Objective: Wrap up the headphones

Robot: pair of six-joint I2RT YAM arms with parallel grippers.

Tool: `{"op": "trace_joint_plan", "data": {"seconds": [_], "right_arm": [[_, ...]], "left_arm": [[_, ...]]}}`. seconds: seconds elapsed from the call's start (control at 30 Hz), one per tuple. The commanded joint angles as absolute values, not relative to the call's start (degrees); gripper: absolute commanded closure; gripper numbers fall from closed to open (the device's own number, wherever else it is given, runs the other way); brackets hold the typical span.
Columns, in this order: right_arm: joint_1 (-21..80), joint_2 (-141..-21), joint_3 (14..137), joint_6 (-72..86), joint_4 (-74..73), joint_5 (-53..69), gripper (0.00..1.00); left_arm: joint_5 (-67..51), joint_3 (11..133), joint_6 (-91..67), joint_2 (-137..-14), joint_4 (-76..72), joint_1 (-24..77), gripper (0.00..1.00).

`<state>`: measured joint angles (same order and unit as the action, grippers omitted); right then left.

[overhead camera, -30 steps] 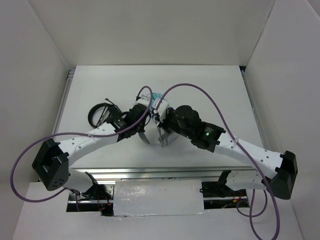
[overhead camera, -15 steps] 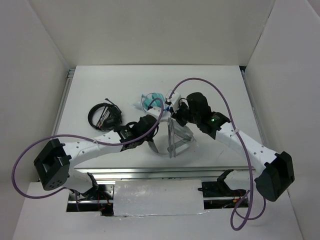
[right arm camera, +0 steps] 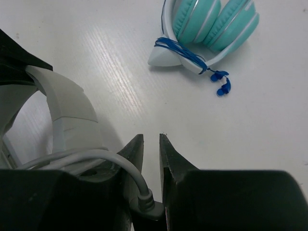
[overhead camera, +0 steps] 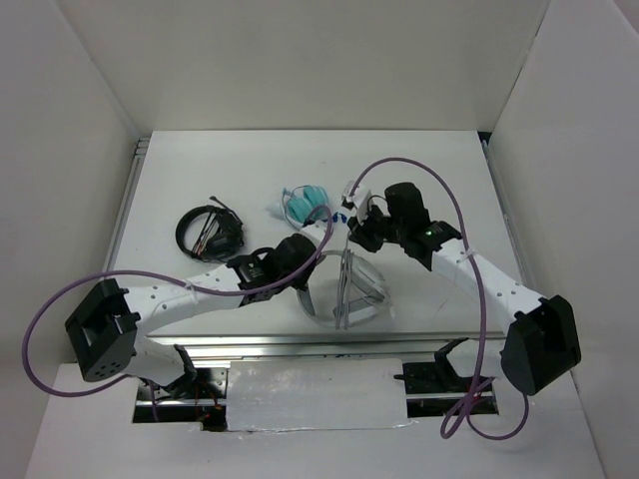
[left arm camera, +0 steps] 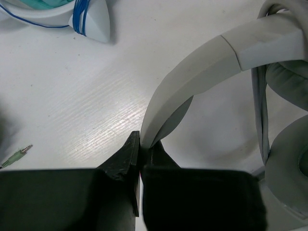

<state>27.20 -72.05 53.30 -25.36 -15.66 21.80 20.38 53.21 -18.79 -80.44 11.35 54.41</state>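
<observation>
Grey-white plastic fills my left claw: its tips are pressed tight onto the headband of the headphones, which stand on edge just on the near side of the teal headphones. I judge that pinch is there to hold the frame steady. My right claw, a little nearer the teal headphones, is almost closed, with the thin grey cable caught deep in its grip. That is probably so I can lead the cable around the band in loops.
</observation>
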Motion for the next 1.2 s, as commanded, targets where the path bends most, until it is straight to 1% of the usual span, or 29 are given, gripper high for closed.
{"op": "trace_joint_plan", "data": {"seconds": [0.0, 0.03, 0.07, 0.13, 0.17, 0.2, 0.3, 0.47, 0.5, 0.57, 0.6, 0.63, 0.67, 0.7, 0.73, 0.77, 0.9, 1.1, 1.17], "right_arm": [[26.37, -73.56, 54.23, -24.44, -11.25, 25.22, 0.73], [26.37, -73.56, 53.71, -24.09, -10.73, 25.05, 0.72], [26.28, -73.56, 53.35, -23.65, -10.29, 24.7, 0.69], [25.93, -73.48, 52.39, -21.11, -8.54, 24.43, 0.67], [25.75, -73.39, 52.3, -20.48, -8.44, 24.78, 0.62], [25.49, -73.39, 52.21, -20.22, -8.44, 25.22, 0.59], [24.7, -72.69, 50.46, -18.37, -5.64, 24.44, 0.56], [22.68, -71.9, 48.96, -12.93, -1.59, 22.41, 0.46], [22.24, -71.89, 48.26, -12.31, -0.28, 22.5, 0.38], [21.8, -71.89, 47.64, -11.16, 1.48, 22.59, 0.35], [21.71, -72.07, 47.2, -10.81, 2.36, 22.67, 0.26], [21.53, -72.42, 47.2, -10.55, 2.55, 22.85, 0.23], [21.53, -72.68, 47.28, -10.55, 2.46, 22.94, 0.22], [21.36, -72.95, 47.55, -10.63, 2.37, 23.11, 0.19], [21.36, -73.3, 47.64, -10.81, 2.2, 23.29, 0.05], [21.36, -73.47, 47.81, -10.72, 2.11, 23.29, 0.0], [20.74, -74.44, 47.99, -8.53, 3.08, 21.1, 0.0], [19.16, -74.62, 47.55, -7.21, 1.84, 23.37, 0.0], [18.98, -73.83, 46.07, -7.64, 2.63, 24.52, 0.0]], "left_arm": [[16.08, 53.87, -19.07, -77.52, 8.25, 54.93, 1.0], [16.69, 54.14, -19.59, -77.35, 8.7, 54.67, 1.0], [16.87, 54.31, -19.95, -77.26, 8.88, 54.58, 1.0], [15.31, 54.49, -20.39, -76.38, 8.96, 53.97, 1.0], [15.38, 54.75, -20.65, -76.03, 9.23, 53.7, 1.0], [15.38, 55.36, -21.0, -75.76, 9.58, 53.44, 1.0], [14.51, 57.21, -21.62, -75.85, 11.51, 52.04, 1.0], [13.45, 58.97, -22.67, -75.06, 14.06, 51.15, 1.0], [13.1, 59.24, -22.5, -74.54, 14.41, 50.89, 1.0], [12.22, 59.41, -22.41, -74.09, 14.76, 50.8, 1.0], [12.3, 59.59, -22.41, -73.48, 15.2, 50.71, 1.0], [12.57, 59.94, -22.5, -73.39, 15.73, 50.71, 1.0], [13.09, 60.03, -22.5, -72.95, 16.69, 50.63, 1.0], [13.18, 60.12, -22.59, -72.69, 16.79, 50.54, 1.0], [13.1, 59.77, -22.67, -72.42, 16.79, 50.45, 1.0], [12.75, 59.59, -22.85, -71.81, 16.79, 50.28, 1.0], [13.62, 59.5, -24.08, -71.63, 17.49, 49.75, 1.0], [11.78, 59.24, -25.57, -71.02, 16.62, 46.85, 1.0], [10.12, 58.89, -25.93, -70.32, 15.91, 44.23, 1.0]]}}
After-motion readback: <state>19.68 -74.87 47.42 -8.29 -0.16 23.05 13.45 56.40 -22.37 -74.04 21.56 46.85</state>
